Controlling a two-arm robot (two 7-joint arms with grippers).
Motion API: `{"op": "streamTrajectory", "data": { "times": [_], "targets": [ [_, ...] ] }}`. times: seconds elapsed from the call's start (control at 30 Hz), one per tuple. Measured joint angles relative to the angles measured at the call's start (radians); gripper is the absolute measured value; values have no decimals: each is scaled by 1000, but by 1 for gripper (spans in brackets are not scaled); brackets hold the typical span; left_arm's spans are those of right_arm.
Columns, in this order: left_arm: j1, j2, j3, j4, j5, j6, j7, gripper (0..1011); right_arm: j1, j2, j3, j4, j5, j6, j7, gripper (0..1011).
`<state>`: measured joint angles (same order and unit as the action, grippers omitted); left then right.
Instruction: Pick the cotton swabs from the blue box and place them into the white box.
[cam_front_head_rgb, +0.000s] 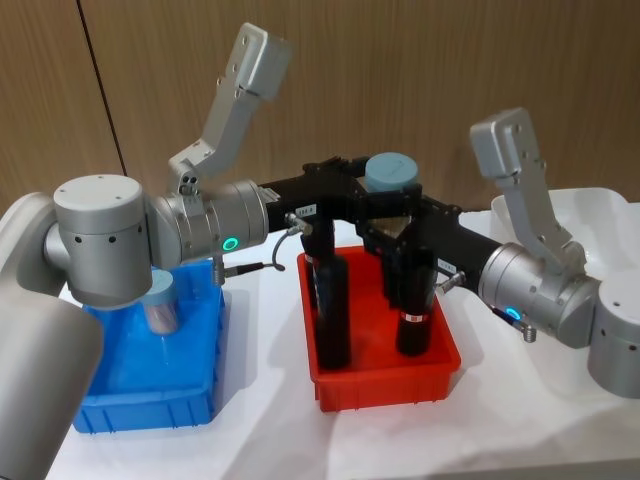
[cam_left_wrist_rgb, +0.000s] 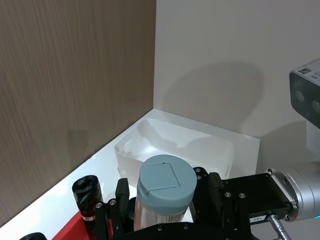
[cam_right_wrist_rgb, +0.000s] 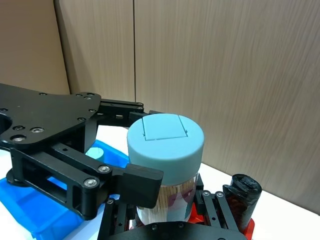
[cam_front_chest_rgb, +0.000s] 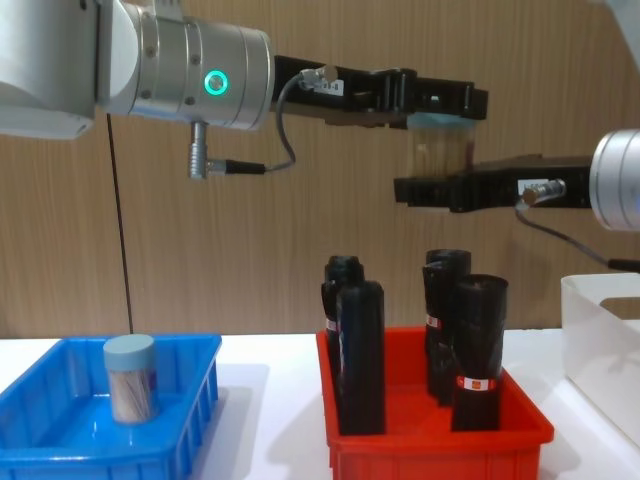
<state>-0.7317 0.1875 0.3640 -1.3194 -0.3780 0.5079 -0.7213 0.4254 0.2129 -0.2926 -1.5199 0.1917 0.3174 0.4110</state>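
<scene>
A tub of cotton swabs (cam_front_chest_rgb: 441, 150) with a grey-blue lid (cam_front_head_rgb: 390, 171) hangs high above the red bin. My left gripper (cam_front_chest_rgb: 440, 104) is open at the lid. My right gripper (cam_front_chest_rgb: 436, 189) is closed round its lower body from the opposite side. The left wrist view shows the tub (cam_left_wrist_rgb: 165, 187) between black fingers, and the right wrist view shows it (cam_right_wrist_rgb: 165, 150) the same way. A second tub (cam_front_head_rgb: 160, 304) stands upright in the blue box (cam_front_head_rgb: 150, 405). The white box (cam_front_head_rgb: 600, 210) sits at the far right.
The red bin (cam_front_head_rgb: 385, 385) stands mid-table under both grippers, holding several tall black rolls (cam_front_chest_rgb: 362, 355) that reach up towards the arms. Wood-panelled wall lies behind. The white box (cam_left_wrist_rgb: 175, 145) is near the wall corner.
</scene>
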Motion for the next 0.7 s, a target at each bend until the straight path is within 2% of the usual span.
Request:
{"op": "streamTrajectory", "data": {
  "times": [0.3,0.7],
  "targets": [
    [0,0,-1,0,0,0,0,1003,-1,4,3,10,7,-6,-14,632],
    [0,0,-1,0,0,0,0,1003,6,15,21,64,7,-27,-54,632]
  ]
}}
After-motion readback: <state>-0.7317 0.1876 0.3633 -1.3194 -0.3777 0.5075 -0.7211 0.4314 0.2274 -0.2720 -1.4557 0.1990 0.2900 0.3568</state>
